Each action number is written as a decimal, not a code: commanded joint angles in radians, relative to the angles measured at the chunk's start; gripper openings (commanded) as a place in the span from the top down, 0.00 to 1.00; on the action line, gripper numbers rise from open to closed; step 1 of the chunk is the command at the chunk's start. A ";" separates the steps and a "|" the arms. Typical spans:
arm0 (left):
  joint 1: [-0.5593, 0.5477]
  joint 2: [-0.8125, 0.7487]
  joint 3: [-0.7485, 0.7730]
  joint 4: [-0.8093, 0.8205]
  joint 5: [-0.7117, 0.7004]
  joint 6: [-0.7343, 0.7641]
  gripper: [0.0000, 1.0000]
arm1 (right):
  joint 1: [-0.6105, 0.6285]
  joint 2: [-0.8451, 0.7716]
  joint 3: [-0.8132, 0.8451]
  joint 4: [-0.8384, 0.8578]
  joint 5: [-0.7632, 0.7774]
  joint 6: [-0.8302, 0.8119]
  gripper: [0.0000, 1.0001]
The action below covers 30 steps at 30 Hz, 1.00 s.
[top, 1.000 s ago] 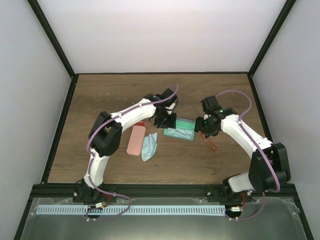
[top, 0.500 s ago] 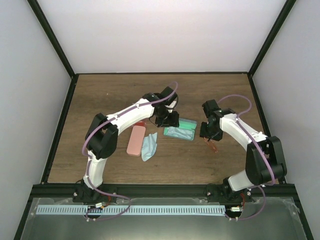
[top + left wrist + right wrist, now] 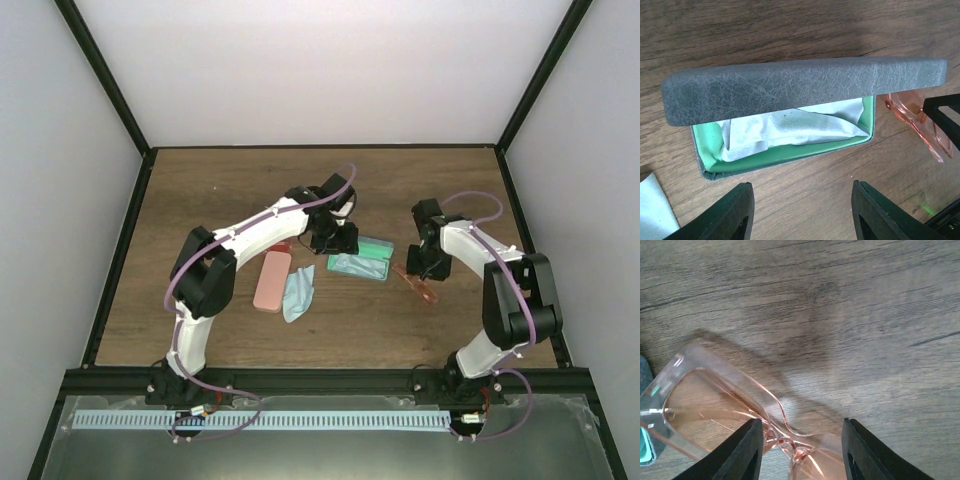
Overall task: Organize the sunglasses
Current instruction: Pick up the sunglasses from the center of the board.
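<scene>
Pink translucent thin-framed sunglasses [image 3: 715,415], lying on wooden table [image 3: 865,300], just beside open case [image 3: 805,85]

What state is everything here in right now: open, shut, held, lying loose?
grey case: open, lid raised.
inner cloth: crumpled inside the grey case.
pink case: shut.
loose cloth: rumpled, beside the pink case.
sunglasses: lying flat next to the grey case.
left gripper: open, empty.
right gripper: fingers astride the sunglasses; grip unclear.
</scene>
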 commanded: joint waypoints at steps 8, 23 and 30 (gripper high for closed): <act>0.011 -0.017 -0.012 0.006 0.030 0.018 0.45 | -0.005 -0.004 -0.036 0.047 -0.085 -0.004 0.61; 0.019 -0.031 -0.048 0.016 0.042 0.023 0.45 | -0.006 -0.094 0.002 0.023 -0.162 0.060 0.66; 0.018 -0.046 -0.083 0.046 0.052 0.008 0.46 | -0.012 -0.179 -0.033 0.005 -0.291 0.204 0.58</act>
